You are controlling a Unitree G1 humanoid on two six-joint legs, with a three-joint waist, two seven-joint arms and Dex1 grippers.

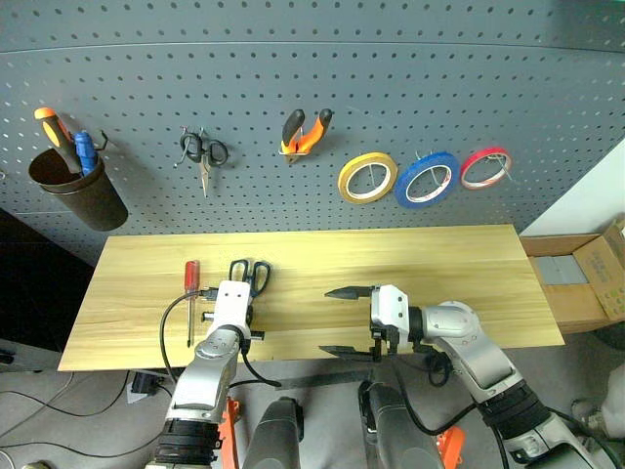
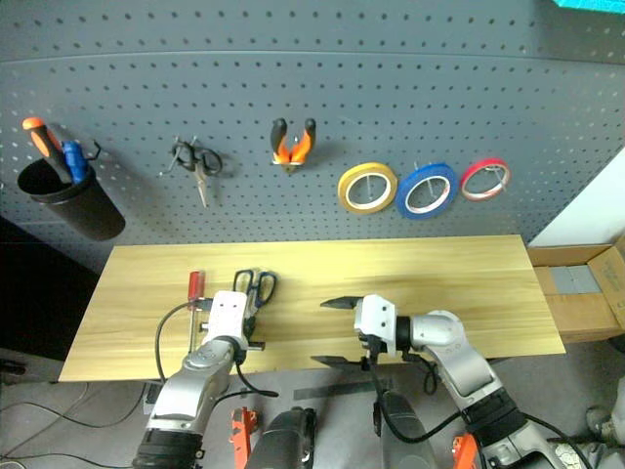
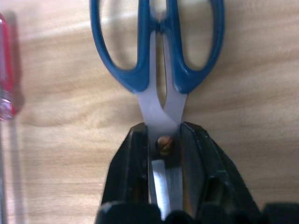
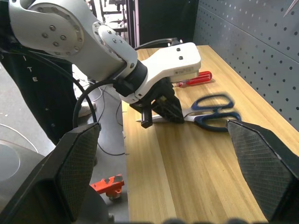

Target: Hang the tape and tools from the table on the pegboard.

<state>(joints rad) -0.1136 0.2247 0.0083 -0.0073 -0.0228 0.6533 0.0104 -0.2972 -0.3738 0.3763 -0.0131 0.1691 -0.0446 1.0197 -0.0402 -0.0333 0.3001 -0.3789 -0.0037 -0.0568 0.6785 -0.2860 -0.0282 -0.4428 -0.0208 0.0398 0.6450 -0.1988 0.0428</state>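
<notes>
On the left of the counter (image 1: 439, 264) the red-handled screwdriver (image 1: 191, 278) lies untouched, just beside the blue-handled scissors (image 3: 159, 60). The left gripper (image 3: 163, 144) has its fingers (image 3: 133, 158) pinched tight on the scissors' blades right at the pivot screw, handles pointing toward the pegboard (image 1: 391, 88). That grasp looks centred, so the lift should be straight up and slow, with the loops kept level, since one loop must slide over a free hook. The pliers (image 1: 305, 132) and the blue tape (image 1: 427, 179) already hang on the board, so a bare hook should be chosen clear of them. Further right, the right gripper (image 1: 349, 320) hovers over the counter's near edge with fingers spread wide and empty; it is best kept out of the path.
</notes>
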